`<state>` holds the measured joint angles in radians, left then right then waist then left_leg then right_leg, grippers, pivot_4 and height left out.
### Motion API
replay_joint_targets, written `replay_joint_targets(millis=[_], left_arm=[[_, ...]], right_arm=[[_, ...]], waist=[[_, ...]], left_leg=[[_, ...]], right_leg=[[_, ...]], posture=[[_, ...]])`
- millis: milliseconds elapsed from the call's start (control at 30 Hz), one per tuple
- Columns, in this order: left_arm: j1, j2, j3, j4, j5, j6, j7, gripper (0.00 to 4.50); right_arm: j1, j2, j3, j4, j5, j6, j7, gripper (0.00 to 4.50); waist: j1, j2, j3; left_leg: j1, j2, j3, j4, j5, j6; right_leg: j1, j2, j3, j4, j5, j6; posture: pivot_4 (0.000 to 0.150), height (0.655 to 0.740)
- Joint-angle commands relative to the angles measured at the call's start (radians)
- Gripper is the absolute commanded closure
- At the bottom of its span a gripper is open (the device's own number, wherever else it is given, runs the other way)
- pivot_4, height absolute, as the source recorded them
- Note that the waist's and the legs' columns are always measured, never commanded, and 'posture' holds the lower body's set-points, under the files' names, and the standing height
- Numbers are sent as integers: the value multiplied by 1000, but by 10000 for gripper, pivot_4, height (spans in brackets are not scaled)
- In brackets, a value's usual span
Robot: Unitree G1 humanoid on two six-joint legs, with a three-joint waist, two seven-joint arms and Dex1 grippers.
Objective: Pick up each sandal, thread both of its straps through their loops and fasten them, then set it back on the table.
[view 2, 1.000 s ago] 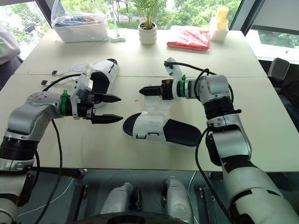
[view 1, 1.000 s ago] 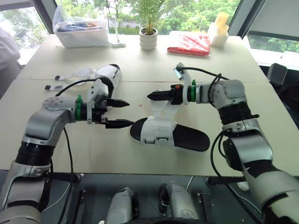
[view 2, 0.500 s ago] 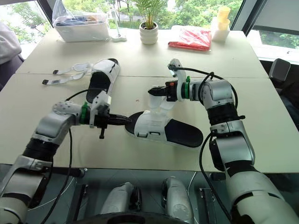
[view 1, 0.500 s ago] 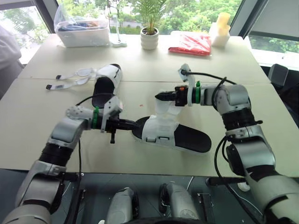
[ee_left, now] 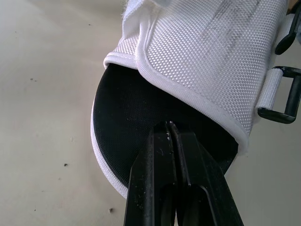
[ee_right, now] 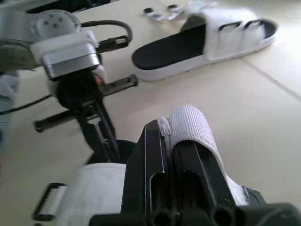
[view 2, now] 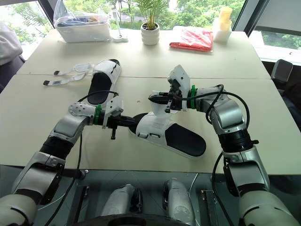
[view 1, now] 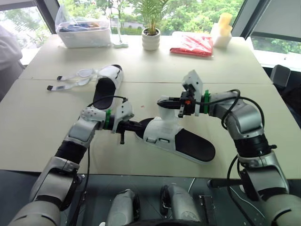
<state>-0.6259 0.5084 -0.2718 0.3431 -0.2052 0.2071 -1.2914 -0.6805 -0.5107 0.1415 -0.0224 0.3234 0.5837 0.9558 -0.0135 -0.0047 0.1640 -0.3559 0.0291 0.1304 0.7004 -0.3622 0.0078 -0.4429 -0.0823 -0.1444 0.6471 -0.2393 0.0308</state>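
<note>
Two sandals are on the table (view 1: 42, 113), and I have both arms on the nearer one. That near sandal (view 1: 188, 141), black footbed under a white mesh upper, sits about mid-table in front of me, toe toward my left arm and heel angled off to the right, close to the front edge.

My left gripper (view 1: 136, 125) is at the toe end. In the left wrist view its two black fingers are pressed together, their tips against the black footbed just under the trimmed edge of the upper. I cannot tell whether anything is pinched between them. Black loops (ee_left: 284, 101) hang off the side of the upper there.

My right gripper (view 1: 161, 100) hovers just above the upper, clenched on a white webbing strap (ee_right: 193, 125). The strap rises from the sandal and folds over the fingertips.

My far sandal (view 1: 107, 81) lies flat beyond the left arm, well apart from both grippers, with its upper at the far end. Its undone straps (view 1: 75, 77) trail out across the tabletop to the left.

Along the back edge stand a clear plastic bin (view 1: 82, 33), a potted plant (view 1: 150, 33) and a red packet (view 1: 190, 45).
</note>
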Motion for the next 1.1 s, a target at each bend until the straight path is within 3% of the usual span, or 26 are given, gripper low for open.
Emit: replay_joint_targets(millis=[33, 200, 333, 533, 667, 800, 900, 1100], left_arm=[[18, 4, -9, 4, 12, 13, -15, 44494], [13, 3, -5, -4, 12, 21, -19, 44494], [13, 2, -3, -7, 12, 28, -20, 44494], [35, 6, -1, -42, 7, 46, -21, 44494], [54, 15, 2, -71, 1, 65, -27, 44494], [58, 19, 1, -79, 4, 70, -32, 44494], [47, 13, 1, -74, 2, 76, -33, 44494], [30, 1, 0, -61, 3, 85, -35, 44494]], right_arm=[[47, -6, -21, -104, -21, -105, -24, 45000], [39, 13, -35, -93, -4, -75, -61, 45000], [25, 24, -13, -64, -84, -238, -95, 45000], [133, -51, 73, -45, -326, -816, -99, 45000], [143, -143, 121, 69, -608, -1295, -233, 45000], [112, -206, 151, 164, -916, -1587, -416, 45000], [88, -222, 165, 193, -1097, -1626, -527, 45000], [62, -230, 207, 254, -1181, -1590, -573, 45000]], waist=[[0, 0, 0], [0, 0, 0], [-1, 0, 0], [1, 0, 0], [0, 0, 0], [-3, 0, 0], [-3, 0, 0], [0, 0, 0]], left_leg=[[0, 0, 0, 0, 0, 0], [0, 0, 0, 0, 0, 0], [0, 0, 0, 0, 0, 0], [-1, 0, 0, 0, 0, 0], [0, 0, 1, 0, 0, 0], [2, 0, 2, 0, 0, 0], [2, 1, 3, 0, 0, 0], [2, 1, 3, 0, 0, 0]], right_leg=[[0, 0, 0, 0, 0, 0], [0, 0, 0, 0, 0, 0], [0, 0, 0, 0, 0, 0], [0, 0, 0, 0, 0, 0], [0, 0, 0, 0, 0, 0], [0, 0, 2, 0, -1, 0], [0, 1, 3, 0, -1, 0], [0, 1, 3, 0, -1, 0]], posture=[[1500, 7288], [1500, 7288], [1500, 7288], [1500, 7288], [1500, 7288], [1500, 7288], [1500, 7288], [1500, 7288]])
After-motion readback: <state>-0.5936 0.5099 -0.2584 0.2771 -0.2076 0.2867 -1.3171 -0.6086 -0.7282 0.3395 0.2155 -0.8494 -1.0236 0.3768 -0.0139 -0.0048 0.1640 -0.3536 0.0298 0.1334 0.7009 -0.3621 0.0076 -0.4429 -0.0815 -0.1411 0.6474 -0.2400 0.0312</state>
